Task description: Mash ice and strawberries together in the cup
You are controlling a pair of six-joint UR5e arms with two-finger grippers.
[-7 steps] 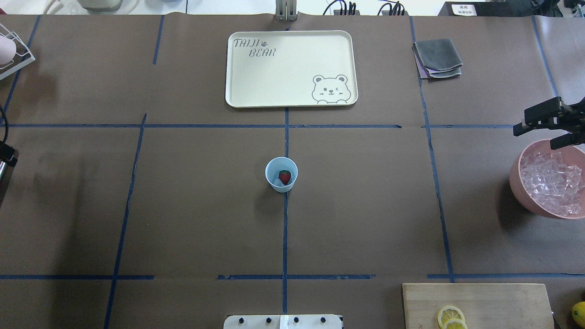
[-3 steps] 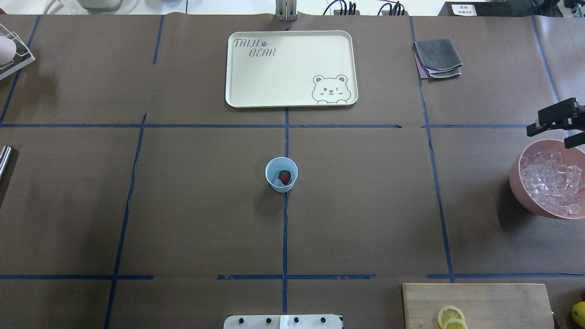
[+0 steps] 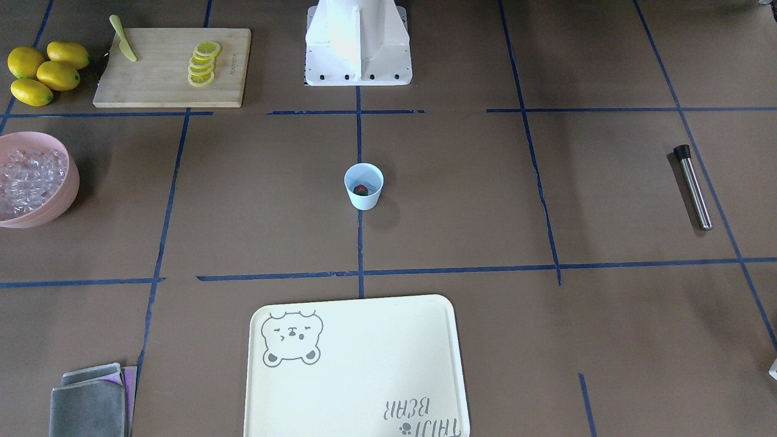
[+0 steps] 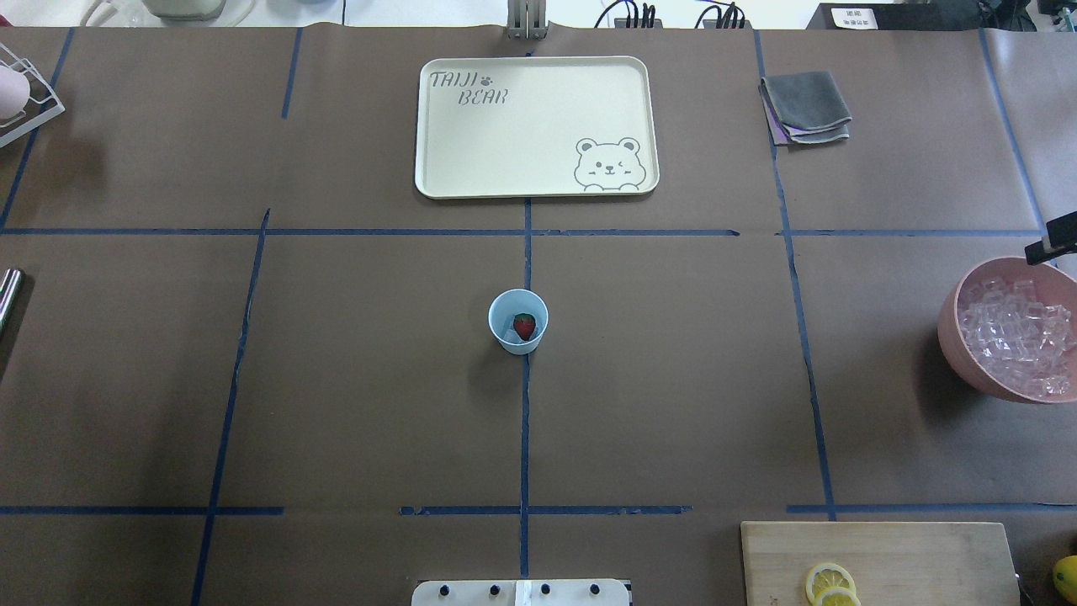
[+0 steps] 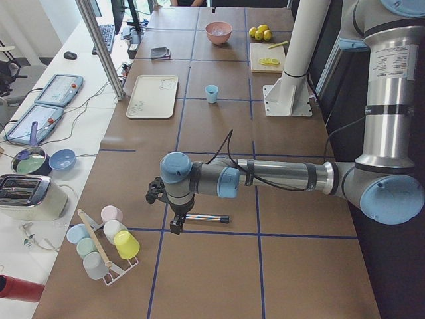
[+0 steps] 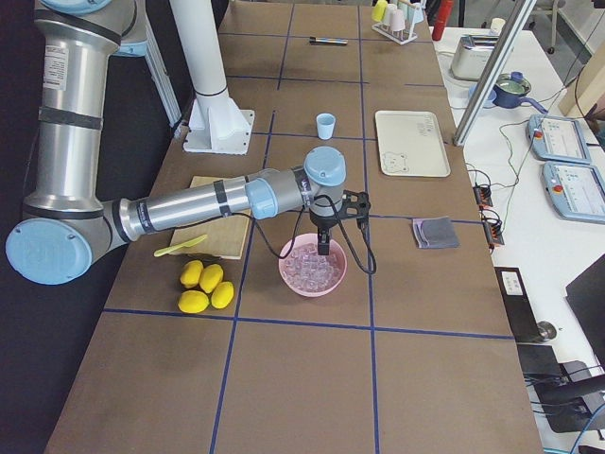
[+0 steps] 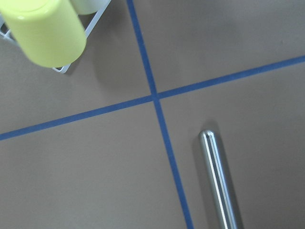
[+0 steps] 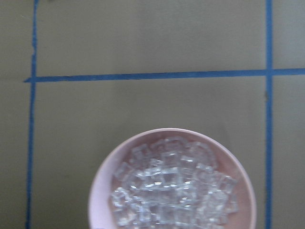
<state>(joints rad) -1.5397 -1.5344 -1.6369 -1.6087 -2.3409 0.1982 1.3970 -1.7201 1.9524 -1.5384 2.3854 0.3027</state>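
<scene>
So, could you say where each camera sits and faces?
Front-facing: across the table, facing the base; no arms.
Overhead: behind the robot, looking down; right claw at edge.
Left: table end; left arm near.
Right: opposite end; right arm over bowl.
Left wrist: down onto metal rod.
Right wrist: down onto ice.
Front and overhead share the cup.

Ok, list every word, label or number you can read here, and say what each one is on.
"TAIJI BEAR": printed on the cream tray, next to a paw mark, with a bear drawing in the opposite corner.
Small print on the cutting board, near one edge: too small to read.
White sticker on the left arm: too small to read.
White card beyond the table's far edge: blurred, unreadable.
</scene>
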